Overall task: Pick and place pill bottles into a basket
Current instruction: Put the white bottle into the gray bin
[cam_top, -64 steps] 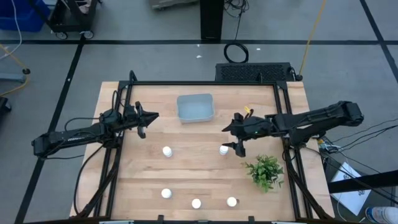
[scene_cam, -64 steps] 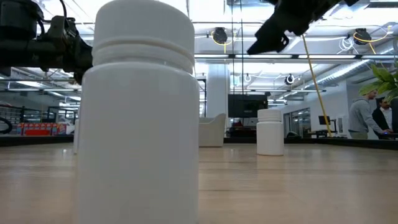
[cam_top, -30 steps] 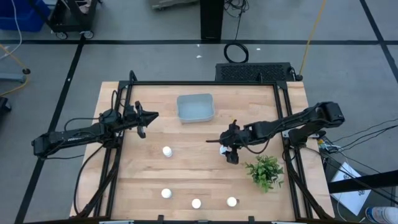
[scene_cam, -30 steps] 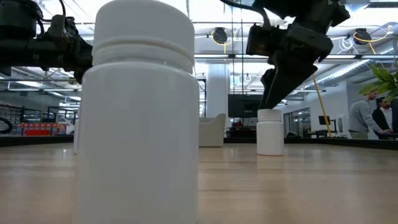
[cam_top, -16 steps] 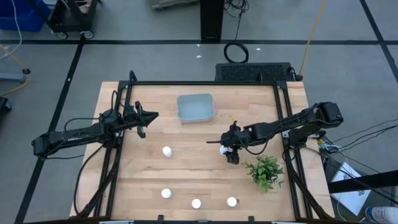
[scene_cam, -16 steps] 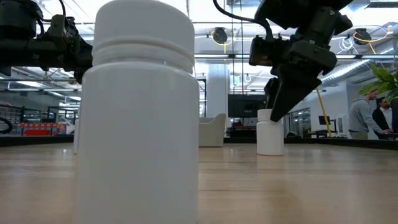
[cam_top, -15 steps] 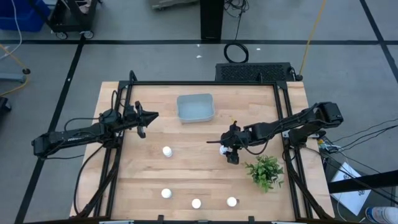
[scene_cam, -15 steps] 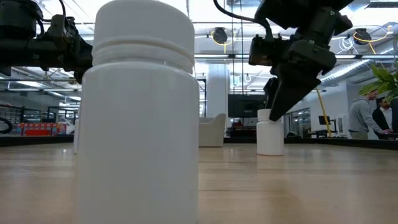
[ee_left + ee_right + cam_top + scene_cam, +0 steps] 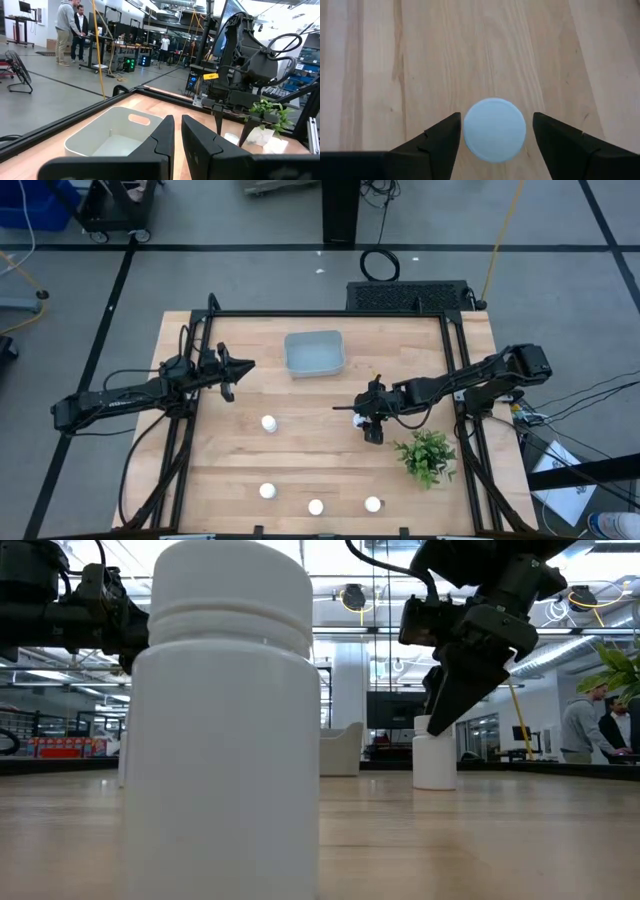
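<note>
High view, right gripper [image 9: 366, 421] hanging over a white pill bottle [image 9: 494, 129] at mid-table, fingers [image 9: 435, 137] standing apart either side of its cap, no label readable, left gripper [image 9: 241, 370] waiting near the basket [image 9: 314, 352], fingers nearly together.

Far past my fingers I see a grey floor [image 9: 47, 95], desks [image 9: 107, 47], two people [image 9: 70, 22] standing, and bright ceiling lights [image 9: 350, 595].
</note>
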